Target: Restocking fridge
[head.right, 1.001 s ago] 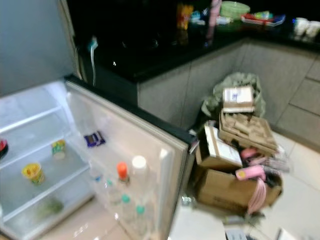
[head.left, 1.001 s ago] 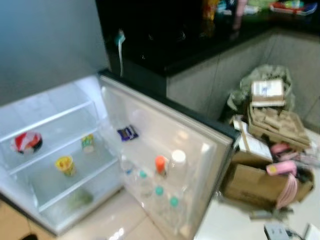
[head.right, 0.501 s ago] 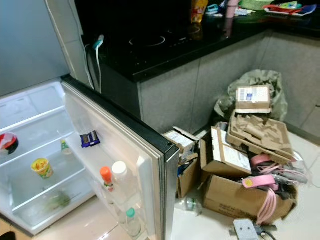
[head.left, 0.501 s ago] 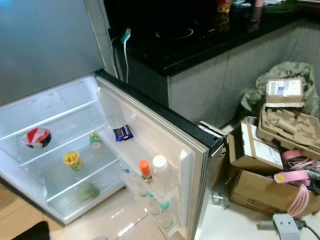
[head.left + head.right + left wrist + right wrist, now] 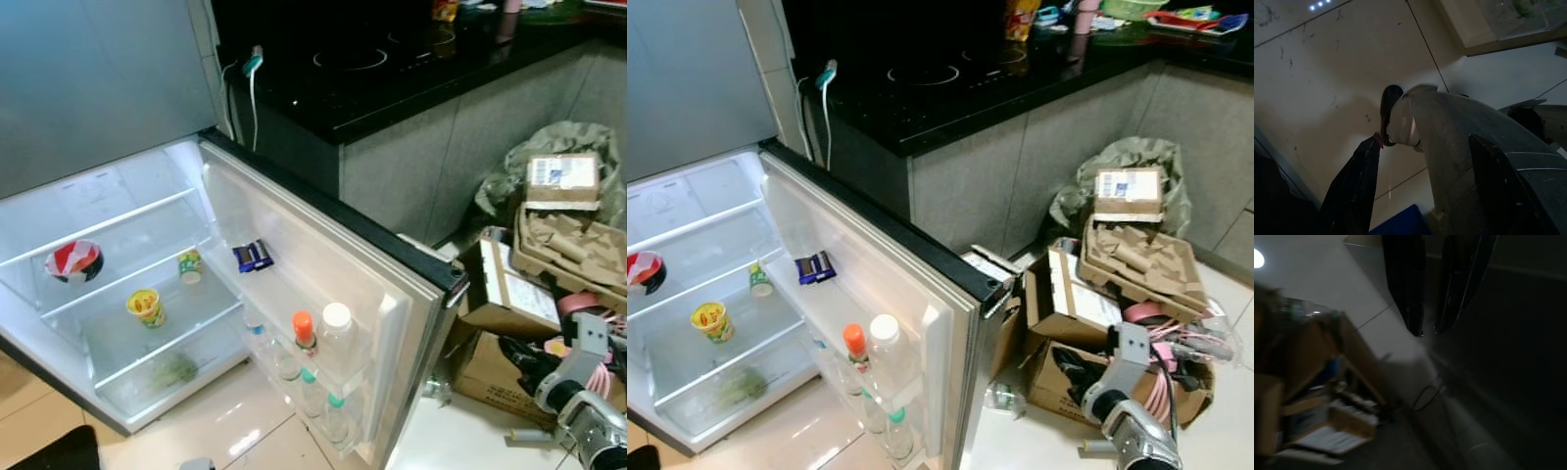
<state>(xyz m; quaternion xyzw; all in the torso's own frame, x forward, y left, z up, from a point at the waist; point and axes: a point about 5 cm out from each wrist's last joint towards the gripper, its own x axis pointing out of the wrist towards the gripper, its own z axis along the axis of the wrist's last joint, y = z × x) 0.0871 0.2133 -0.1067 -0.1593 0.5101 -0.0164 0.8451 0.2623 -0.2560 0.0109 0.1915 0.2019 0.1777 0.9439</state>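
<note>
The fridge (image 5: 59, 211) stands open with its door (image 5: 323, 264) swung out to the right. On its shelves are a red and white bowl (image 5: 73, 260), a yellow cup (image 5: 145, 307), a small green-labelled bottle (image 5: 190, 265) and some greens (image 5: 172, 372) at the bottom. The door racks hold a dark packet (image 5: 252, 256), an orange-capped bottle (image 5: 304, 331), a white-capped bottle (image 5: 336, 331) and several teal-capped bottles (image 5: 309, 387). My right arm (image 5: 578, 387) is raised low at the right, beside the door; my right gripper (image 5: 1428, 330) is shut and empty. My left gripper (image 5: 1424, 139) hangs open over the floor.
Cardboard boxes (image 5: 495, 294), egg trays (image 5: 568, 245), pink items (image 5: 1161, 382) and a stuffed bag (image 5: 558, 147) are piled on the floor right of the door. A black counter (image 5: 392, 69) with a hob runs behind. Pale tiled floor (image 5: 216, 421) lies before the fridge.
The camera view has shifted slightly. My right arm has risen into sight at the lower right. The fridge contents have stayed put.
</note>
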